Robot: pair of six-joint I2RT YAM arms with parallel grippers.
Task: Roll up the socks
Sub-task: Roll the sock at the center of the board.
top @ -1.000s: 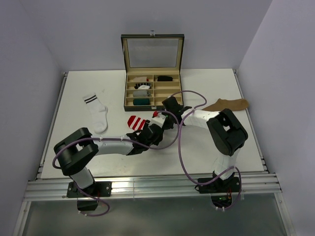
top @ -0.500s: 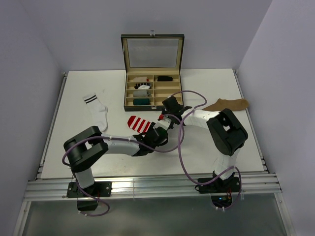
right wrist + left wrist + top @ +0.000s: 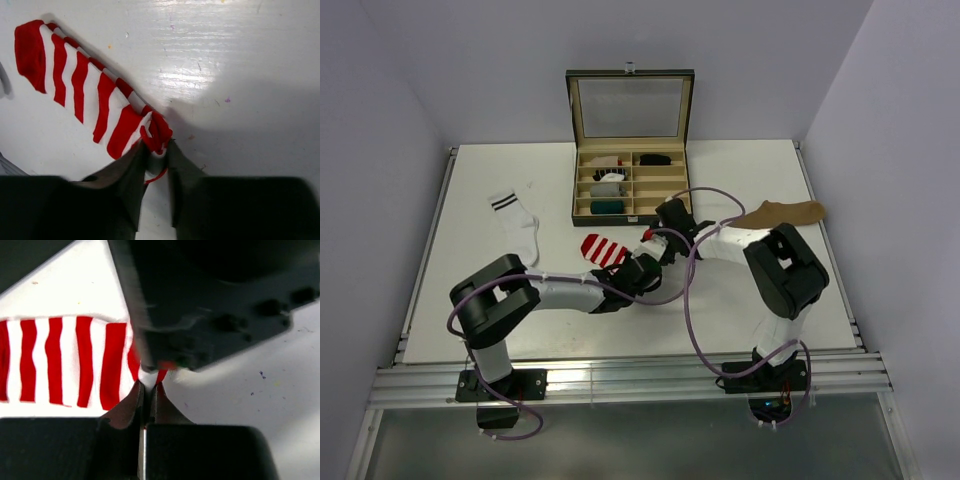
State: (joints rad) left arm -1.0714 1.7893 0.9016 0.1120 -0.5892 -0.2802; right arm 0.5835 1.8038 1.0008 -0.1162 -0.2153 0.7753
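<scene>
The red-and-white striped sock (image 3: 603, 250) lies flat mid-table, its right end bunched up; it shows closer in the wrist views (image 3: 65, 360) (image 3: 85, 85). My left gripper (image 3: 642, 258) (image 3: 147, 387) is shut, pinching a bit of white and red fabric at that end. My right gripper (image 3: 654, 240) (image 3: 156, 152) hangs just above it, jaws slightly apart, with the bunched red end at its tips. Its dark body (image 3: 210, 300) fills the top of the left wrist view. The white sock (image 3: 518, 228) lies left, the tan sock (image 3: 782, 212) right.
An open compartment box (image 3: 575, 190) with its glass lid up stands at the back centre, holding small rolled bundles. Purple cables (image 3: 688, 300) loop from both arms over the table's middle. The walls close in at left, right and back.
My left gripper closed on the sock's bunched end. My right gripper's jaws parted a little at the same spot.
</scene>
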